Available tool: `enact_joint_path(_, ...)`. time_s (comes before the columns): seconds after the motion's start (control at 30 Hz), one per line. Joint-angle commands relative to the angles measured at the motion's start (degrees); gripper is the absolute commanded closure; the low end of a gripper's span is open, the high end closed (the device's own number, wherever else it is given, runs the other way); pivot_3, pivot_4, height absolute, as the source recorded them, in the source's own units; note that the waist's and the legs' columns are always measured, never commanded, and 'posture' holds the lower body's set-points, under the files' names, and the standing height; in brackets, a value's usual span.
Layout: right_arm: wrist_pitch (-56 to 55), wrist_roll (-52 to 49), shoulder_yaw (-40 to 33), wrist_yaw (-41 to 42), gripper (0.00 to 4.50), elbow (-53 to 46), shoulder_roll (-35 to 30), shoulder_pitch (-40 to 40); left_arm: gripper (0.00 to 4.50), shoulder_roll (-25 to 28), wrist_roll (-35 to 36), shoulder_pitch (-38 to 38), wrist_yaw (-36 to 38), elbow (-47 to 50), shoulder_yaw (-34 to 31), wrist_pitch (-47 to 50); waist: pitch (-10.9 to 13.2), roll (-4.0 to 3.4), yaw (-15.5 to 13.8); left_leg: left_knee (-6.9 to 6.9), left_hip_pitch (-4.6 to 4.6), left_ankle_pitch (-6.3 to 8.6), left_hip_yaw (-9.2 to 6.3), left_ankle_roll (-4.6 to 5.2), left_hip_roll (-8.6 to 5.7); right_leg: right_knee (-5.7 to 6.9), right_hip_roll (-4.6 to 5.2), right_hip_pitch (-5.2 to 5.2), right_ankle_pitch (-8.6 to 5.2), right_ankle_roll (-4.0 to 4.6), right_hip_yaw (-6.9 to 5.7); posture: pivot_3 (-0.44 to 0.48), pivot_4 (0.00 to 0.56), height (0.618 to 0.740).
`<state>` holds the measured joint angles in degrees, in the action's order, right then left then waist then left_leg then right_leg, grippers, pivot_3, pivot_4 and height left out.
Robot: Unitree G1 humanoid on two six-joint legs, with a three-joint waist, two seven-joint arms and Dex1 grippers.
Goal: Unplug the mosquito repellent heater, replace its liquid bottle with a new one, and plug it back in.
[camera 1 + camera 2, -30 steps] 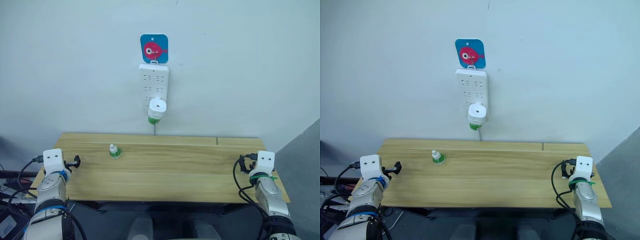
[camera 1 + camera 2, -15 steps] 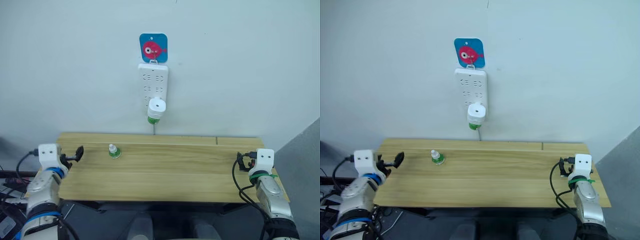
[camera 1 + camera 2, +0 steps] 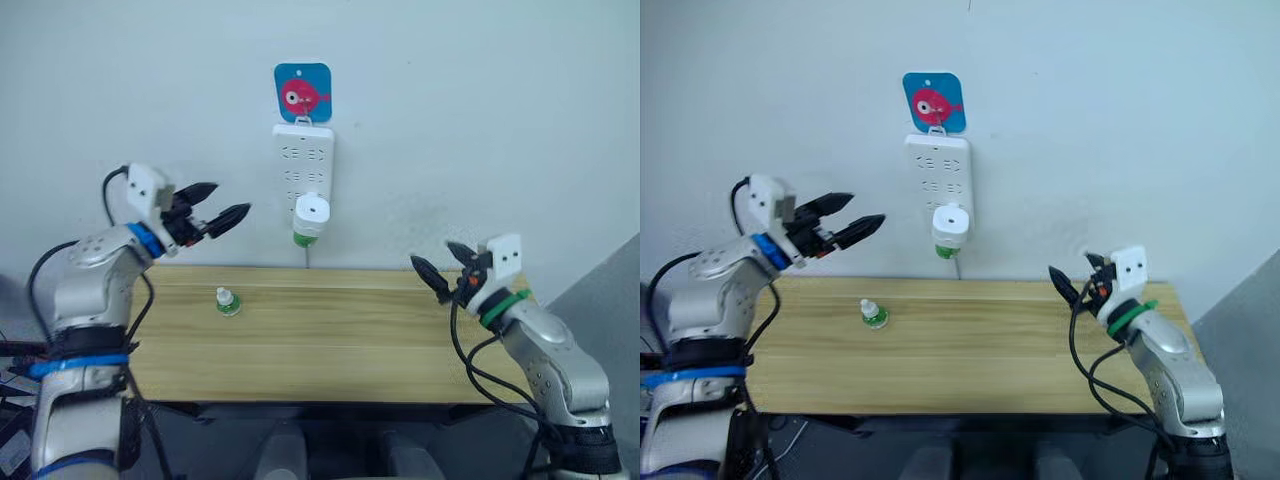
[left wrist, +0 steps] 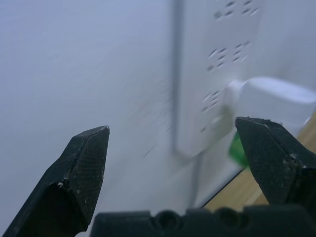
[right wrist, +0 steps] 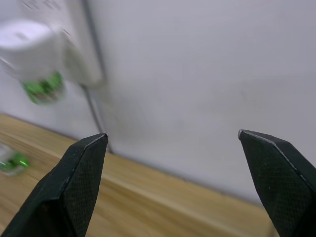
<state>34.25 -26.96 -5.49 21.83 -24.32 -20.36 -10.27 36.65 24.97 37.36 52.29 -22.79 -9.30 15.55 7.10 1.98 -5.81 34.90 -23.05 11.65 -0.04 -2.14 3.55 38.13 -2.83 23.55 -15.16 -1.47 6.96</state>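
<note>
both arms were silver-grey metal with rounded joint housings. the left arm (image 3: 88, 290) carried blue bands at the wrist and further down; the right arm (image 3: 548, 345) carried a green band at the wrist. each wrist bore a small white block with two dark dots — a black cable looped from it along the arm. left gripper (image 3: 215, 213) and right gripper (image 3: 441, 266) had black pointed fingers, finely textured faces.

Even, soft light is filling the scene, casting faint shadows on the wall (image 3: 480, 120). Both wrist views are blurring the power strip (image 4: 217, 74) and heater (image 5: 37, 49).
</note>
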Motion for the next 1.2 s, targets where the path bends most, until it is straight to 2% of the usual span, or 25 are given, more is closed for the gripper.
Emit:
enact_joint_path(0.03, 2.6, -1.6, -1.1, -2.4, 0.08, -3.3, 0.4, -2.2, 0.00, -1.1, -1.8, 4.1, 2.2, -5.0, 0.7, -3.5, 0.0, 0.00, 0.2, -0.01, 0.00, 0.00, -0.02, 0.01, 0.02, 0.00, -0.04, 0.01, 0.01, -0.02, -0.01, 0.269, 0.117, 0.740)
enact_joint_path(0.2, 3.3, -1.5, -1.2, -3.7, 0.00, -4.5, 0.4, -2.0, 1.49, -2.8, -4.3, 8.5, 4.1, -12.2, 2.1, -6.4, 0.0, 0.01, 0.3, -0.01, -0.18, 0.01, -0.10, 0.01, 0.03, 0.00, -0.07, 0.10, -0.03, -0.02, -0.07, 0.246, 0.113, 0.740)
enact_joint_path(0.33, 4.1, -1.6, -1.5, -4.4, 0.00, -5.9, 0.2, -1.5, 1.49, -4.0, -5.6, 11.2, 5.6, -16.6, 2.4, -8.7, 0.0, 0.02, 0.8, 0.20, -0.83, 0.00, -0.19, 0.01, 0.01, 0.18, -0.07, 0.68, 0.02, -0.03, -0.11, 0.228, 0.108, 0.740)
enact_joint_path(0.77, 5.2, -1.9, -0.4, -4.1, 0.00, -7.1, 0.0, -2.6, 1.49, -10.0, -11.9, 23.2, 6.7, -36.2, 3.8, -18.4, 0.0, 0.02, 1.5, 1.02, -0.87, 0.00, -0.70, 0.01, -0.09, 0.90, -0.11, 0.55, -0.07, -0.13, -0.43, 0.218, 0.099, 0.740)
enact_joint_path(0.9, 5.2, -1.7, -0.4, -4.3, 0.00, -7.2, 0.1, -2.4, 1.49, -10.7, -13.1, 25.3, 7.9, -39.3, 3.9, -20.0, 0.0, 0.02, 1.4, 1.10, -0.90, 0.00, -0.83, 0.01, -0.12, 0.92, -0.11, 0.50, -0.06, -0.14, -0.51, 0.208, 0.100, 0.740)
enact_joint_path(1.2, 4.8, -1.4, 0.1, -4.3, 0.00, -7.0, 0.7, -1.9, 1.49, -12.6, -14.5, 28.4, 18.1, -40.3, 5.8, -18.4, 0.0, 0.02, 1.4, 1.14, -1.18, 0.00, -1.16, 0.00, -0.13, 0.87, -0.11, 0.53, -0.07, -0.12, -0.83, 0.195, 0.109, 0.740)
